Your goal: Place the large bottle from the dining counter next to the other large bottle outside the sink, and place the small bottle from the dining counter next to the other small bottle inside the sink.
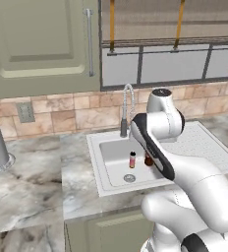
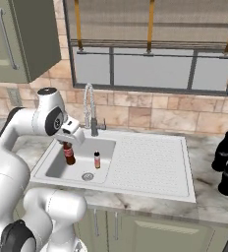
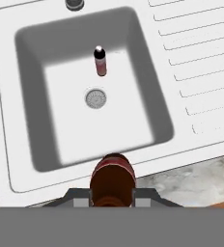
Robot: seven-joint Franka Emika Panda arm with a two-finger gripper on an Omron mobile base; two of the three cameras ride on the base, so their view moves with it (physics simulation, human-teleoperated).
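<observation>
Over the sink (image 2: 150,162), the jaws (image 2: 67,143) are clamped on the neck of the small brown bottle (image 2: 69,154), held upright w/ its lower part above the sink's front rim. In the left base view the arm hides most of that bottle (image 1: 148,160). In the hand view its bottom is cut off. 2 small bottles: this one and another (image 2: 97,159) standing near the drain (image 2: 87,176). 2 big black bottles (image 2: 222,151) stand together on the tabletop (image 2: 209,206) at right, one partly cut off by the edge.
</observation>
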